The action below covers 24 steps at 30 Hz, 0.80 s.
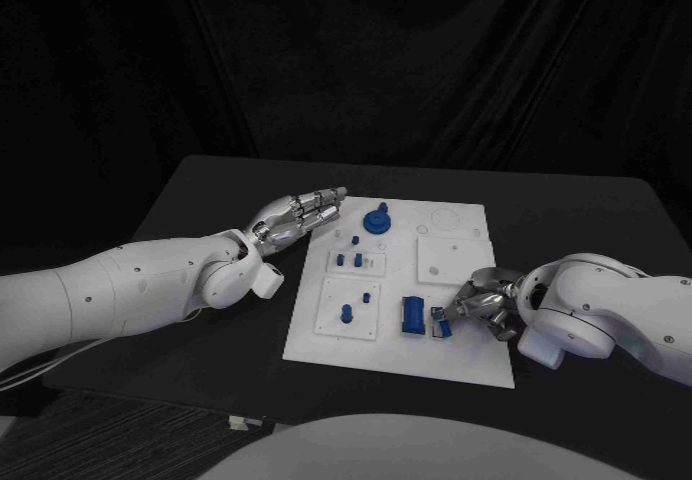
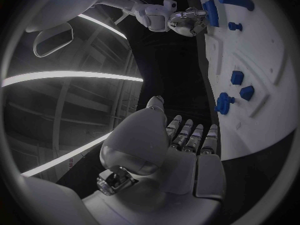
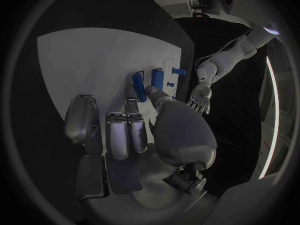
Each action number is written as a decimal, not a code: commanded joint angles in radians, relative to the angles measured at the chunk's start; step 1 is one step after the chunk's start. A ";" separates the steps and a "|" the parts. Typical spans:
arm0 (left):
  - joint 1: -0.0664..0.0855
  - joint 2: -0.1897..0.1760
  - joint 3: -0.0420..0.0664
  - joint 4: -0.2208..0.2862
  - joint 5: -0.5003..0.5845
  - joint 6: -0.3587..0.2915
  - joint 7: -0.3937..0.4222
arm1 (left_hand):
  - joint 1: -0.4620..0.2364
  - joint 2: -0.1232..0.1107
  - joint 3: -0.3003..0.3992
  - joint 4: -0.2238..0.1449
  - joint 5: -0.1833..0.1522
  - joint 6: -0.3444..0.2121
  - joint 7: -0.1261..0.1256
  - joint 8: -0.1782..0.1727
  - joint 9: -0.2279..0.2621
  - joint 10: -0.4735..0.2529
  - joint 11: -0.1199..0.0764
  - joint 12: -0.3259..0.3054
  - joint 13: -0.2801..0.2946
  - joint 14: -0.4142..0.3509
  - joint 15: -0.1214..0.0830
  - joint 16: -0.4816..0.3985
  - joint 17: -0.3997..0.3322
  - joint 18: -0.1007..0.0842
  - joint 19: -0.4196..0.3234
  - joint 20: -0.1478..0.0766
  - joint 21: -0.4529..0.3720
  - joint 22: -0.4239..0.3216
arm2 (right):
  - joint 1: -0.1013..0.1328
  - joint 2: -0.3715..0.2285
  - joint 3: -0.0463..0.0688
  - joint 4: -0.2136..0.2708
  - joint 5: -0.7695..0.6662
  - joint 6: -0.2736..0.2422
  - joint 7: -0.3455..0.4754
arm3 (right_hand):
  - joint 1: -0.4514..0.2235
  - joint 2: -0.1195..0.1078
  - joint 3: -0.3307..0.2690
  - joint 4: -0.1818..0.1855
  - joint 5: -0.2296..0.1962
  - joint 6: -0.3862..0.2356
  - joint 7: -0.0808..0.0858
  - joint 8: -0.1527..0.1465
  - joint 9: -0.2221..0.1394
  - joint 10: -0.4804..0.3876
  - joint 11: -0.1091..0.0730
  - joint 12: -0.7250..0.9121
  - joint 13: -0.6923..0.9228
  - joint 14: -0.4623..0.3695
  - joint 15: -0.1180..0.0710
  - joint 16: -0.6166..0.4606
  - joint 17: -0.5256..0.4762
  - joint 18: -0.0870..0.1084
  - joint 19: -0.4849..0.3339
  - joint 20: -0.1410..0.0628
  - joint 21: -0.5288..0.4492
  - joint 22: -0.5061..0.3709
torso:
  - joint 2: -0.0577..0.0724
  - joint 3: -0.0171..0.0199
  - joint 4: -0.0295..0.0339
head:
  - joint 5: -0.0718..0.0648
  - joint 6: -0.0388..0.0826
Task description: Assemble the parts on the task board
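- The white task board (image 1: 462,350) lies in the middle of the black surface (image 1: 216,200), between the two arms.
- The left hand (image 1: 296,218) hovers at the board's far left corner, fingers stretched out straight and side by side, holding nothing.
- The right hand (image 1: 483,300) sits over the board's right edge, its fingers curled toward a small blue part (image 1: 441,325); the thumb and a fingertip touch that part, but whether it is truly pinched cannot be told.
- Just beside it, a larger blue rectangular block (image 1: 414,317) stands on the board.
- A round blue knob piece (image 1: 378,219) sits near the board's far edge, close to the left hand.
- Small blue pegs (image 1: 349,260) stand in the middle-left plate, and further pegs (image 1: 355,308) in the plate nearer the robot.
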 commanded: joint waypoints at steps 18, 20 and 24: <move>-0.002 0.003 0.001 0.001 0.001 0.013 0.154 | 0.039 -0.003 0.024 -0.005 0.028 0.022 0.025 0.007 0.002 0.001 -0.008 0.007 0.001 0.004 0.012 0.011 0.002 -0.006 0.003 0.010 0.007 0.002 | -0.003 0.002 0.000 -0.001 -0.007 -0.002 -0.024 | -0.058 0.008 -0.026 0.075 -0.036 0.001 0.005 0.012 0.003 0.105 -0.006 0.003 0.263 0.088 -0.005 -0.008 0.201 0.004 -0.005 -0.003 -0.022 0.153 | 0.000 -0.0001 0.0006 | 0.001 0.000; -0.003 0.003 0.001 0.000 0.001 0.014 0.153 | 0.043 -0.004 0.027 -0.006 0.030 0.025 0.031 0.007 0.003 0.002 -0.012 0.008 0.001 0.004 0.012 0.012 0.003 -0.006 0.003 0.010 0.007 0.003 | -0.003 0.002 0.000 0.000 -0.007 -0.001 -0.024 | -0.064 0.007 -0.030 0.083 -0.041 0.002 0.005 0.013 0.004 0.105 -0.007 0.003 0.263 0.088 -0.005 -0.008 0.201 0.004 -0.006 -0.003 -0.024 0.153 | 0.000 -0.0001 0.0003 | 0.002 0.000; -0.003 0.004 0.001 -0.001 0.001 0.016 0.150 | 0.046 -0.004 0.030 -0.007 0.034 0.030 0.035 0.008 0.003 0.002 -0.014 0.007 0.001 0.005 0.013 0.013 0.003 -0.007 0.003 0.010 0.007 0.002 | -0.003 0.002 0.000 0.000 -0.007 0.000 -0.024 | -0.077 0.010 -0.036 0.102 -0.045 0.005 0.004 0.017 0.005 0.105 -0.008 0.003 0.263 0.087 -0.005 -0.009 0.199 0.005 -0.007 -0.003 -0.028 0.152 | 0.000 0.0000 0.0004 | 0.000 0.000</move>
